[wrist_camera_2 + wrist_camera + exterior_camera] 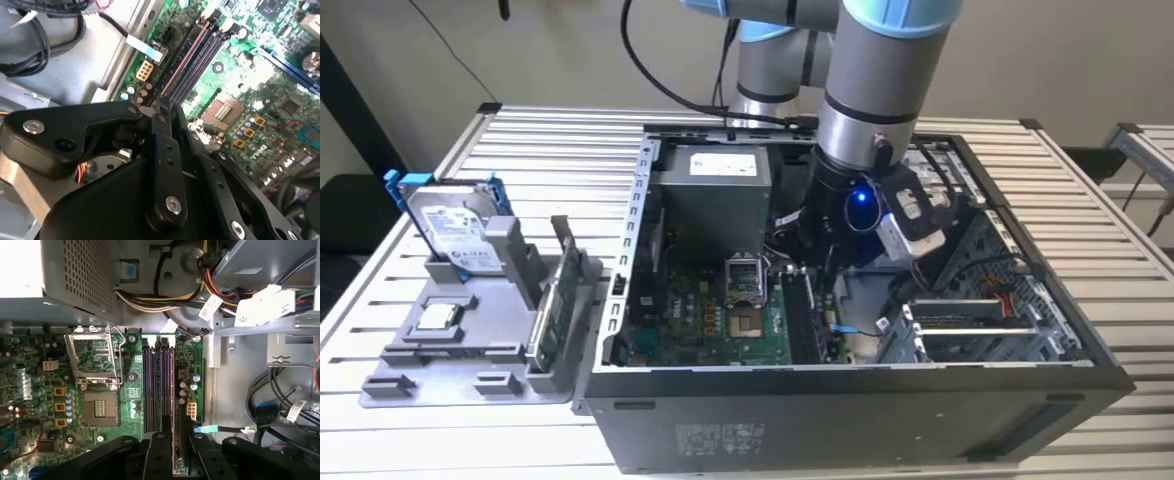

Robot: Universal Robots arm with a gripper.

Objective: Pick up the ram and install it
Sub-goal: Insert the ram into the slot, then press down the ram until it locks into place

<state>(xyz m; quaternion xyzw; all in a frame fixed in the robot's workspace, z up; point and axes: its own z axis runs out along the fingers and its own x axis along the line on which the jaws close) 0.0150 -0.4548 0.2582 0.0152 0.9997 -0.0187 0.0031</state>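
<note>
Biggest worry inside the computer case [854,400]: the arm is reaching down over the green board [100,365]. If the ram [173,385] is sitting even slightly crooked over the memory slots [150,390], at 3 o'clock from the processor socket [744,275] in the exterior view, I reckon it's jamming or bending. The pincer [175,440] is looking nearly closed in the first wrist view, with a small gap around the stick's thin edge along the outermost slot.

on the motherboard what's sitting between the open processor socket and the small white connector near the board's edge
The row of long memory slots lies between the processor socket and the white connector, as the first wrist view shows.
</note>
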